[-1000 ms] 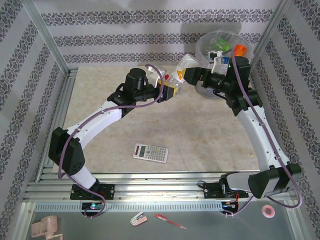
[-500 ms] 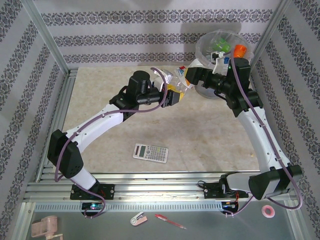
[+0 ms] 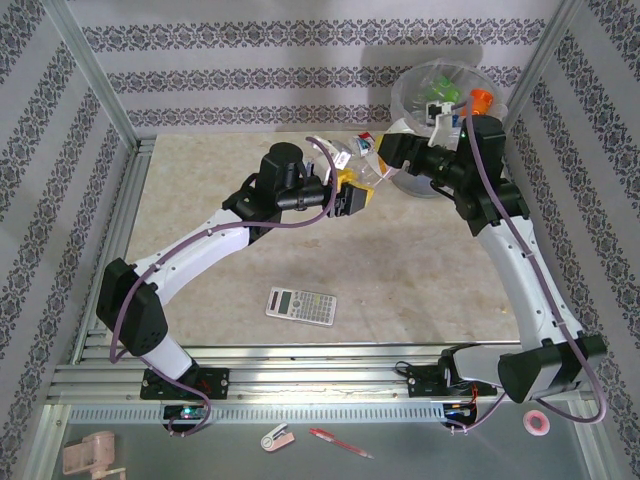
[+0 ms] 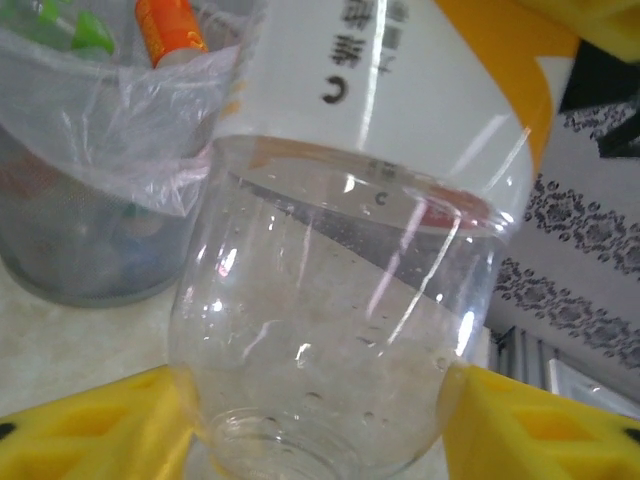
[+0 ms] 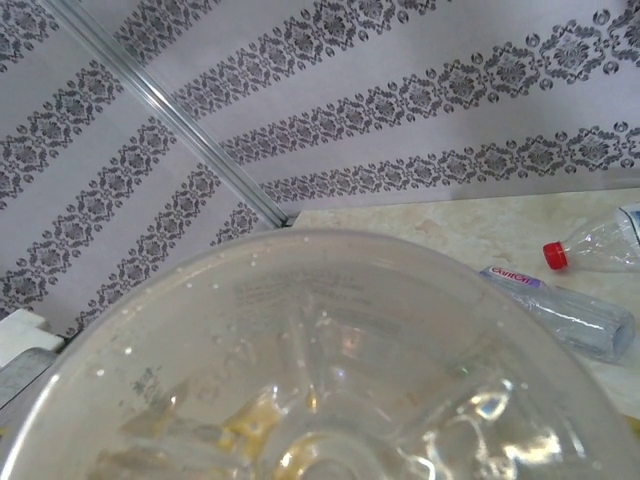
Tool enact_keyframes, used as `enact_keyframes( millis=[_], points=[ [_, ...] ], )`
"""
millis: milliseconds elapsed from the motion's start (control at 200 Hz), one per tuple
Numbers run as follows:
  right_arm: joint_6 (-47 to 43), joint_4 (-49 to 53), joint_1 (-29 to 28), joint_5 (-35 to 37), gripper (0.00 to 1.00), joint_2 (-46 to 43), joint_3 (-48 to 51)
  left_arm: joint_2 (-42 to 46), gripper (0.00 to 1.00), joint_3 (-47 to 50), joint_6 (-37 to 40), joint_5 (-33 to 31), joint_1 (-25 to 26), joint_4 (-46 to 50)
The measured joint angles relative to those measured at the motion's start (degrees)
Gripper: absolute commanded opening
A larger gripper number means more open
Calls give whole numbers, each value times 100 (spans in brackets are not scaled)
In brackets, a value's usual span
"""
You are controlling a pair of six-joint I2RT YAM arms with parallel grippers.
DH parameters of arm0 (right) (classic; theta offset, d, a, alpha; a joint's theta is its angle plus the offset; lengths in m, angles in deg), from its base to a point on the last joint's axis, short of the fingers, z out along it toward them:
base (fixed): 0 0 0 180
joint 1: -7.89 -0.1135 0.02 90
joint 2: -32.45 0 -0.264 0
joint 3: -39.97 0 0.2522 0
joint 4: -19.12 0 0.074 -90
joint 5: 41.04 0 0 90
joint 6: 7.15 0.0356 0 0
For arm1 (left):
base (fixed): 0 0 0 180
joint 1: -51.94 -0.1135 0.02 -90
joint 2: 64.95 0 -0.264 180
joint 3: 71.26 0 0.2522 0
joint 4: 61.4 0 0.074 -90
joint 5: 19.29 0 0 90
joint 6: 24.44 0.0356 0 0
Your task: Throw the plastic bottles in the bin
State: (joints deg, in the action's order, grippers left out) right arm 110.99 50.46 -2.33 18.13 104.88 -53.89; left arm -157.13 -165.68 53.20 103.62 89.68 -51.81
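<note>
- Left wrist: clear bottle (image 4: 340, 330) between yellow pads (image 4: 90, 430) of left gripper (image 4: 320, 435), grip unclear; bin (image 4: 90, 265) behind.
- Right wrist: red-capped bottle (image 5: 592, 245) on table (image 5: 450, 228).
- Overhead: right gripper (image 3: 383, 158) at clear bottle, grip unclear.

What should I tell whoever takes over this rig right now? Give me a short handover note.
Left gripper: its yellow pads flank a clear plastic bottle with a white label; grip unclear.
Right gripper: at the same bottle; grip unclear.
That bottle hangs above the table, beside the round grey bin lined with a whitish plastic bag.
Done: several bottles with green and orange parts lie in the bin.
To do: this bottle, then a red-capped clear bottle and a clear bottle with a purple label on the table.
</note>
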Motion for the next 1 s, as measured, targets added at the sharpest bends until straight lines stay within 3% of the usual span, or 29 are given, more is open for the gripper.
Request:
enact_keyframes(
  millis=[35, 560, 999],
  points=[
    [-2, 28, 39, 26, 55, -35, -2, 0, 100, 7, -17, 13, 7, -90],
    [-804, 120, 708, 1222, 44, -201, -782, 0, 100, 527, -658, 26, -271, -1215],
    [-1480, -1086, 1274, 2076, 40, 15, -1692, 87, 100, 1080, -872, -483, -374, -1298]
  ],
)
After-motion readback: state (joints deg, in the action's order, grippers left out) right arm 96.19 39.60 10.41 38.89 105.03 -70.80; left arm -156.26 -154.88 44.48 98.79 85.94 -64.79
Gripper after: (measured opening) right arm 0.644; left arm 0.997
